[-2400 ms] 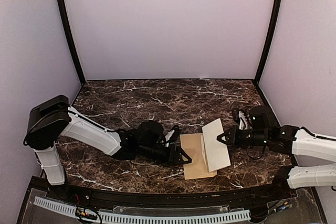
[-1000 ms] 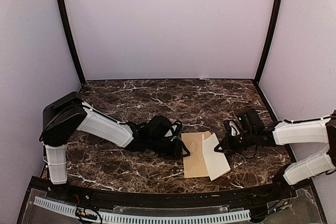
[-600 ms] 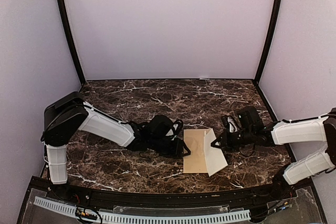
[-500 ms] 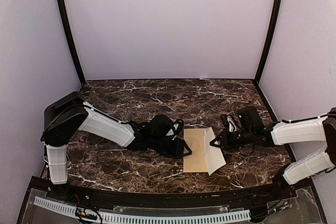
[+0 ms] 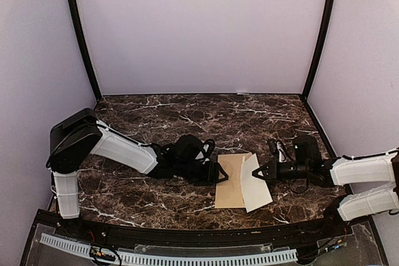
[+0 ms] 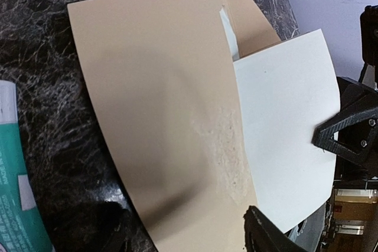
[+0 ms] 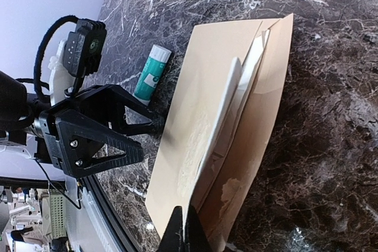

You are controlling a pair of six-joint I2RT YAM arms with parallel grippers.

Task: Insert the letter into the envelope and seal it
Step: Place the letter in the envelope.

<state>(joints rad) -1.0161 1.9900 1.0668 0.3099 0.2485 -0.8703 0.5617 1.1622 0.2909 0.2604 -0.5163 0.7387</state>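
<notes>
Thin creased white paper letter sits half inside the flat tan kraft envelope, protruding at 3 o'clock, pinched by the right gripper. With the left gripper at 9 o'clock seemingly spread, pushing may slide the envelope.

- Both arms wear glossy white shells with black joints in between, pretty clean look.
- The left arm has a chunky black block up at its shoulder end.
- The right arm is white links running into a black wrist housing.
- A thick black cable loops loose round the left wrist.
- The left pincer and right pincer are matte black, with flat triangular fingers hollowed in the middle and little silver screws.
</notes>
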